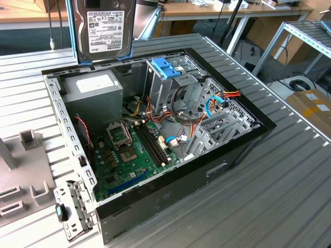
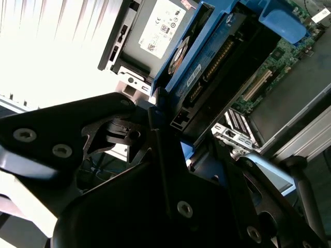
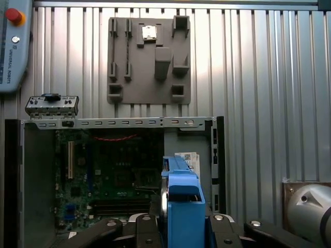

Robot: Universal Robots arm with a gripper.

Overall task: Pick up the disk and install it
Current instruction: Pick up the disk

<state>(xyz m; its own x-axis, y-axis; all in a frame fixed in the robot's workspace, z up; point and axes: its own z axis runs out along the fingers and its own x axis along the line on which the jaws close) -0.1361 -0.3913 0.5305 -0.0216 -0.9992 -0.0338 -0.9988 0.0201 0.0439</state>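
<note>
Fingers [image 3: 153, 230] of the black end effector [image 3: 183, 231] pinch the flat rectangular disk [image 1: 105, 28], dark metal with a white label and bright blue plastic rails, from both sides. In the exterior view it hangs upright in the air at the far edge of the open black computer case [image 1: 243, 150], near the grey power-supply box [image 1: 95, 88] and apart from the blue-latched metal drive cage [image 1: 166, 77]. The case sits on the ribbed metal table [image 1: 289, 196].
</note>
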